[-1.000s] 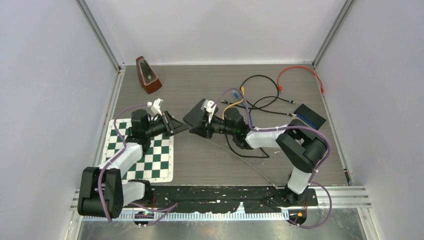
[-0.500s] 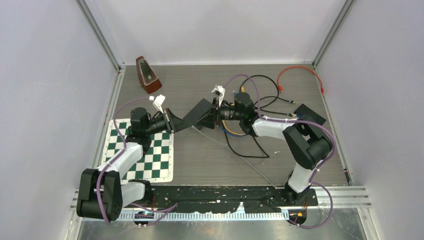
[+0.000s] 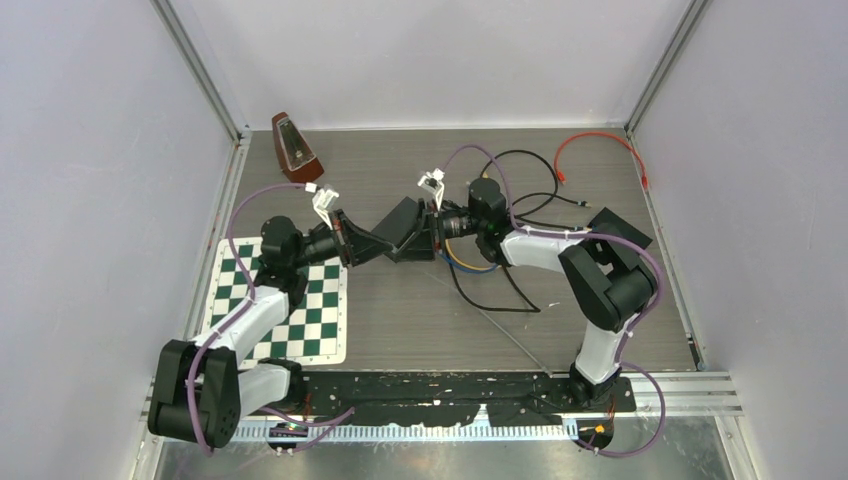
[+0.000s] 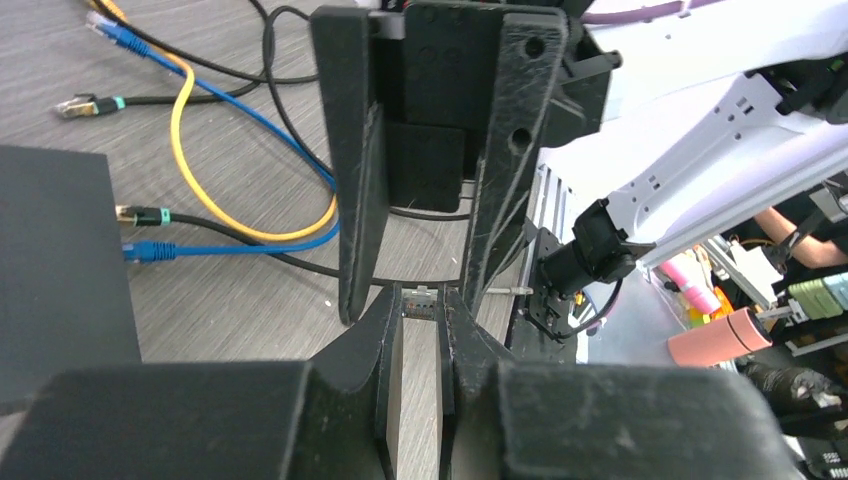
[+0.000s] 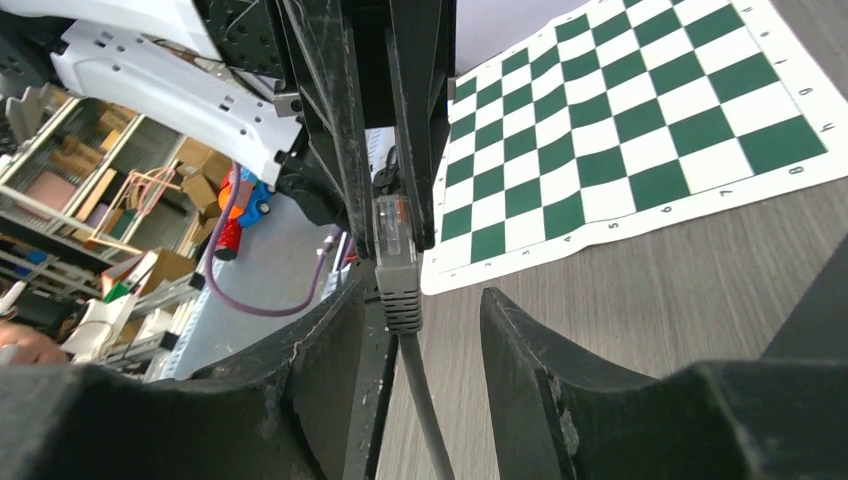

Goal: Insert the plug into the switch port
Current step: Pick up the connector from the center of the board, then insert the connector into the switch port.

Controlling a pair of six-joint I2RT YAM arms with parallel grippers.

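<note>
The two arms meet nose to nose above the middle of the table point(image 3: 420, 300), and the plug point(image 5: 395, 250) hangs between them. The left gripper point(image 4: 420, 305) is pressed together on the plug's clear head. The right gripper point(image 5: 420, 300) stands spread to either side of the boot and the grey cable point(image 3: 480, 315), and appears not to touch either. This reads as a pass from one claw to the other. With the head buried between the left fingers the plug could not enter a port as held, so a fresh grip further back on the boot is probably wanted. The switch point(image 3: 620, 233) lies at the far right of the table, well apart from the plug and on the right arm's side, which may be why that arm waits so close.

The top view gives the layout: both arms, the switch, the loose cables point(image 3: 520, 190) behind the right arm and the chessboard mat point(image 3: 300, 315) under the left one. It does not show the plug itself, which is lost among the black fingers. The left wrist view shows only the tip of the plug peeping out of the pinch, with the opposite jaws wide behind it. The right wrist view alone shows the whole plug (clear head up, grey boot down) and the cable running down between its own open jaws.
</note>
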